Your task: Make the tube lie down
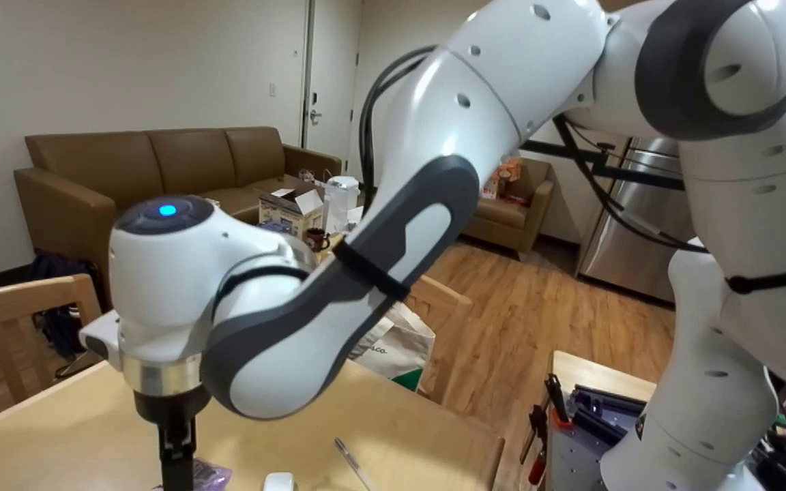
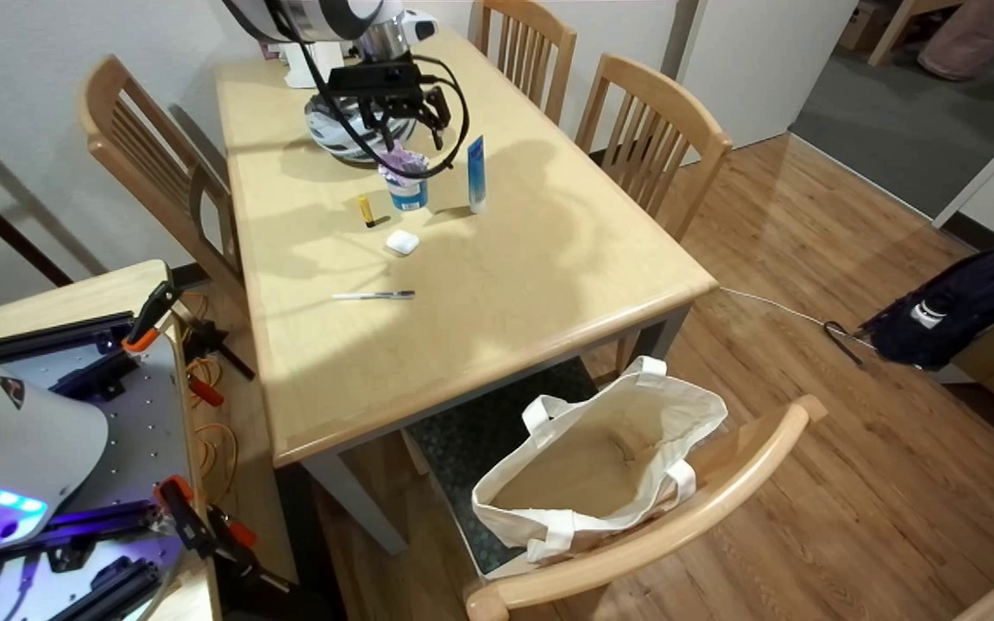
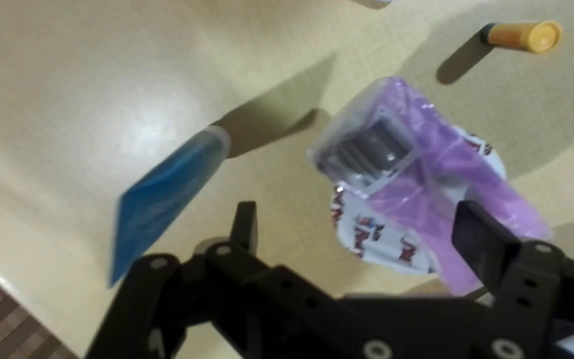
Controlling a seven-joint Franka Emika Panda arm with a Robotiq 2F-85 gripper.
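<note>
In the wrist view we see the blue squeeze tube [image 3: 171,185] upright on the table [image 3: 58,65], left of the parted jaws of our gripper [image 3: 359,224]; a sideways nudge, we judge, could topple it.

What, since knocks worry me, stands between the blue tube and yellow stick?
An exterior view shows a tub, topped by a purple packet, between the tube and yellow stick.

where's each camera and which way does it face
An exterior view: by the table, facing across it toward the sofa; the arm dominates.
An exterior view: raised behind the tote bag, facing down across the table; robot base and gripper show.
Wrist view: behind the gripper fingers, which show; faces down at tube and purple packet.
Both exterior views share the tote bag and pen.
</note>
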